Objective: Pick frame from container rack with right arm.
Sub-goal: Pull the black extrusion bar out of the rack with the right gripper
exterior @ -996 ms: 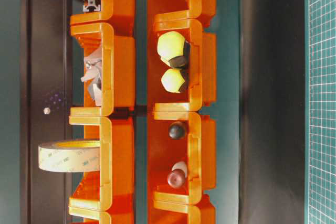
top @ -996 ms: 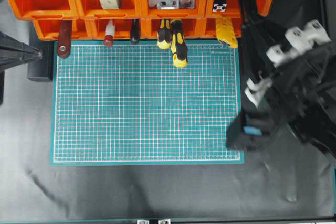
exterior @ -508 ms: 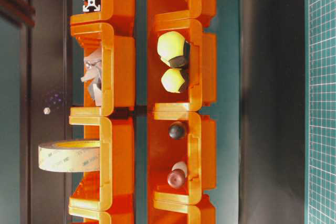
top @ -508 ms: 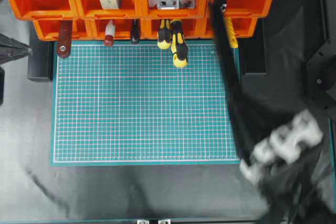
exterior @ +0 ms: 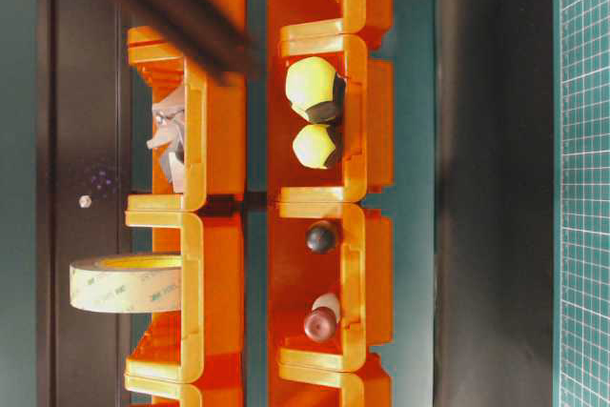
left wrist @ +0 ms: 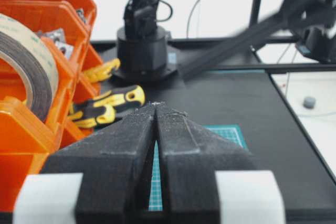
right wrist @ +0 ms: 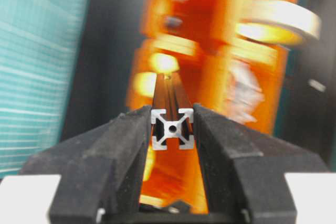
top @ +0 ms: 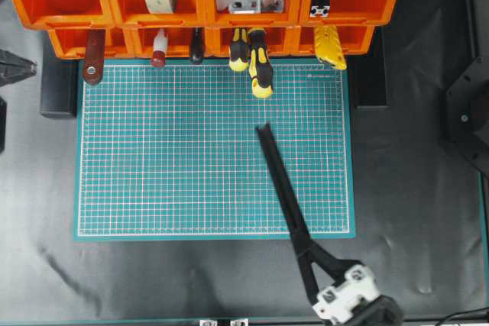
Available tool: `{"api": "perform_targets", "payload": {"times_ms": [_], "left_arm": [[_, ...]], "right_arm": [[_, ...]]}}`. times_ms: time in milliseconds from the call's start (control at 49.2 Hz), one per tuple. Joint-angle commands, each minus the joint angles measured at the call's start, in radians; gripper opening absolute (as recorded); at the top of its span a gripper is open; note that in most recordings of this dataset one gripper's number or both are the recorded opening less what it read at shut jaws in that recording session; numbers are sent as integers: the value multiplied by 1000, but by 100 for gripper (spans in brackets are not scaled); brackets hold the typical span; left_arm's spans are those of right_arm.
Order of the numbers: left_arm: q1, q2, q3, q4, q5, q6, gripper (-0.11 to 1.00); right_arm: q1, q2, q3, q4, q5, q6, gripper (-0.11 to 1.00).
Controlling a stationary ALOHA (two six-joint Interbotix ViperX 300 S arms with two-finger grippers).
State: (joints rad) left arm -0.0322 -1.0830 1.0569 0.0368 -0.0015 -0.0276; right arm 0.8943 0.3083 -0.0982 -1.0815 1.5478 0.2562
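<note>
Frame [top: 284, 188] out of the container rack [top: 206, 5] and up over the green mat [top: 153, 173], pinched at one end by the right gripper [right wrist: 172, 129] down at the bottom edge of the overhead view. Fingers [right wrist: 123, 145] partly closed, squeezing both side faces of the bar, silvery slotted end face poking out between them in the wrist view.

Biggest worry: end grip on a long bar. Lots of leverage, so probably prone to pivoting or drooping in the pads during a quick swing, maybe slipping free altogether. Wrist view already smeared with motion blur, so not exactly a gentle carry. Free tip could also clip the yellow-and-black screwdrivers [top: 256, 62] sticking out of the lower bins if swung back that way.

Long axis running diagonally in the overhead view, from the gripper at lower right up and left to a free tip over the middle of the mat, aimed roughly back at the rack. Held end well above the mat.

Left gripper [left wrist: 156, 109] pressed fully together, nothing in it, parked off to the side.
</note>
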Motion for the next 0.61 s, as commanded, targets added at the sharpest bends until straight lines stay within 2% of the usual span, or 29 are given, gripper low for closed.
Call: {"api": "perform_targets", "payload": {"times_ms": [0,163,305,589], "left_arm": [[2,3,-32,3,-18,-2,0],[8,-3,-34,3,-41,0,0],[8,-5,-32,3,-40,0,0],[3,3,-28,3,-38,-2,0]], "right_arm": [[-3,-11,37,35,-58,18,25],[-18,-31,138,46,-181,84,25],[-44,-46,221,49,-253,112,25],[-178,-51,328,49,-465,147,25]]}}
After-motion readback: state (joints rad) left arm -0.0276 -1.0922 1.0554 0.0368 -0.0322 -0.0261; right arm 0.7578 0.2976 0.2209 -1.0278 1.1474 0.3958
